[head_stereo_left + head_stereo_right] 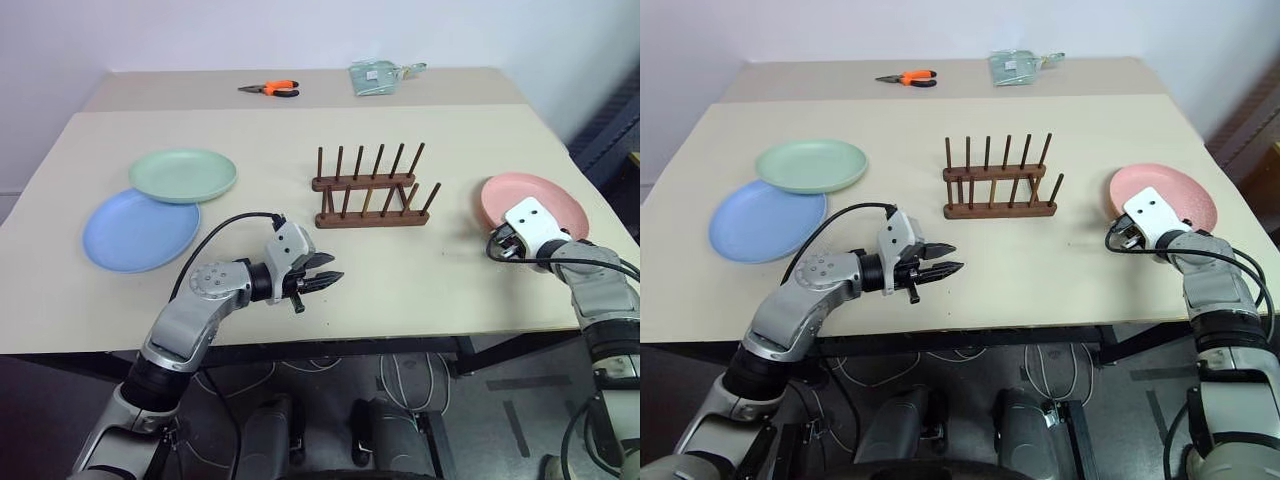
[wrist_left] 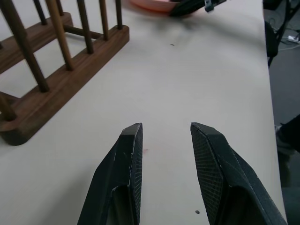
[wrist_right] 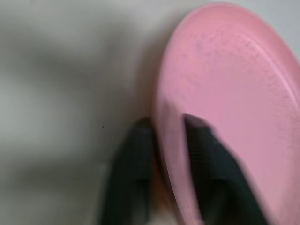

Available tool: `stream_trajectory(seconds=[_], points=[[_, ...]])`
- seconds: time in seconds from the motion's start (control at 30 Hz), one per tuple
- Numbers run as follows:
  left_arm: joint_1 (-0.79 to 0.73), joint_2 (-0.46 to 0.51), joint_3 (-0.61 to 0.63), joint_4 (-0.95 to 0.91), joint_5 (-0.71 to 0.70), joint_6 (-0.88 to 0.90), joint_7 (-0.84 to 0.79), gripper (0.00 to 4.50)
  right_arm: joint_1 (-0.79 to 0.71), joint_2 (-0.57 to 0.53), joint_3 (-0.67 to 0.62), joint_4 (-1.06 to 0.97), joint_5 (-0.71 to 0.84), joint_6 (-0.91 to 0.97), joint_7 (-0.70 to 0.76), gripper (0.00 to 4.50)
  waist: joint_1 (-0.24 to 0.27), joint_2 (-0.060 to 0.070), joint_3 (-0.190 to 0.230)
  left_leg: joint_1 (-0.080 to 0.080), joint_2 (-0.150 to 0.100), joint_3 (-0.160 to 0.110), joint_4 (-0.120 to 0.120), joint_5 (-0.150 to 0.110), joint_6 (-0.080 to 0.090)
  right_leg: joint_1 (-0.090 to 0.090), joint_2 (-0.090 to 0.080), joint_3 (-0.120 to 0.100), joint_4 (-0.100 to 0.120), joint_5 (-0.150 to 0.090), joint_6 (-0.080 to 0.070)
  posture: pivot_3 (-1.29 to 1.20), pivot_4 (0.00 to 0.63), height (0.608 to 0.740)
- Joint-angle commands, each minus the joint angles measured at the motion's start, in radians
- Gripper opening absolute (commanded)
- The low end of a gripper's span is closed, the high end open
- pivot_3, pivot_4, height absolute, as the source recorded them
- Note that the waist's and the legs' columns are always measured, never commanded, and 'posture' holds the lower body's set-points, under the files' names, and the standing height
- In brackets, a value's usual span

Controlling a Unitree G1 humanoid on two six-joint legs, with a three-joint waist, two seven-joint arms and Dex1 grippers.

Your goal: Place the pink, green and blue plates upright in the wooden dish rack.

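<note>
Wooden dish rack [image 1: 373, 187] stands empty. Your right gripper [image 3: 168, 140] apparently pinches pink plate [image 1: 533, 204] rim at 3 o'clock; left gripper [image 1: 325, 279] parted, empty; green plate [image 1: 183, 175], blue plate [image 1: 139, 230] await at 9 o'clock.

The left claw [image 1: 322, 279] hovers low at the front, fingers parted and pointing right with nothing between them, while the right claw [image 3: 168, 154], arm stretched out right, is clamped on the pink plate's [image 3: 234, 93] rim.
</note>
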Motion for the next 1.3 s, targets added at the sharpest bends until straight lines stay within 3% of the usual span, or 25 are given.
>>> stream_trajectory(seconds=[0.03,0.13,0.33,0.4,0.53,0.63,1.13,1.23,1.3], points=[[0.001,0.012,0.004,-0.039,0.004,-0.013,0.009,1.65,-0.015,-0.015,-0.01,-0.008,-0.021,-0.052,-0.021,0.04,-0.001,0.0,0.0,0.0,0.0,0.0,0.0,0.0,0.0,0.0,0.0,0.0,0.0,0.0,0.0,0.0,0.15,0.74],[0.01,0.04,0.033,-0.022,0.012,-0.022,0.015,1.65,-0.038,0.003,-0.099,-0.176,0.098,-0.043,0.02,0.04,-0.005,0.002,0.001,0.0,0.0,0.0,0.0,0.0,0.0,0.0,0.0,0.0,0.0,0.0,0.0,0.0,0.15,0.74],[0.023,0.089,0.086,0.018,0.011,-0.037,0.022,1.65,-0.171,0.127,-0.388,-0.645,0.767,0.477,0.092,0.04,-0.021,0.006,0.003,0.0,0.001,-0.001,-0.001,0.001,-0.001,-0.001,0.001,0.0,0.001,0.0,0.0,0.0,0.15,0.74],[0.024,0.097,0.09,0.02,0.006,-0.042,0.016,1.65,-0.234,0.15,-0.457,-0.69,0.969,0.628,0.052,0.04,-0.012,0.006,0.003,-0.001,0.001,-0.003,-0.001,0.0,-0.001,-0.001,0.0,-0.001,0.0,0.0,0.0,0.0,0.15,0.74],[0.021,0.101,0.095,0.021,-0.004,-0.044,0.01,1.65,-0.29,0.17,-0.48,-0.718,1.164,0.791,0.001,0.04,0.004,0.005,0.003,-0.001,0.0,-0.003,-0.001,-0.002,0.002,0.0,-0.003,-0.001,-0.001,0.0,0.0,0.0,0.15,0.74],[0.017,0.097,0.1,0.021,-0.013,-0.042,0.009,1.65,-0.312,0.188,-0.466,-0.69,1.204,0.829,-0.035,0.04,0.002,0.005,0.003,-0.002,-0.002,-0.002,-0.001,-0.003,0.003,-0.001,-0.005,-0.001,-0.001,0.0,0.0,0.0,0.15,0.74],[0.026,0.109,0.127,0.0,-0.036,-0.035,0.017,1.65,-0.388,0.2,-0.391,-0.338,1.062,0.808,0.004,0.04,0.0,0.005,0.003,-0.002,-0.002,0.001,-0.001,-0.002,0.003,-0.002,-0.004,-0.001,0.0,0.0,0.0,0.0,0.15,0.74],[0.03,0.109,0.129,-0.002,-0.04,-0.036,0.019,1.65,-0.401,0.202,-0.384,-0.319,1.038,0.803,0.02,1.02,0.0,0.005,0.003,-0.002,-0.002,0.001,-0.001,-0.002,0.003,-0.003,-0.003,-0.001,0.0,0.0,0.0,0.0,0.15,0.74],[0.035,0.099,0.141,-0.003,-0.056,-0.025,0.026,1.89,-0.412,0.204,-0.364,-0.317,0.989,0.758,0.019,2.02,-0.001,0.005,0.003,-0.002,-0.002,0.001,-0.001,-0.002,0.003,-0.003,-0.003,-0.001,0.0,0.0,0.0,0.0,0.15,0.74]])
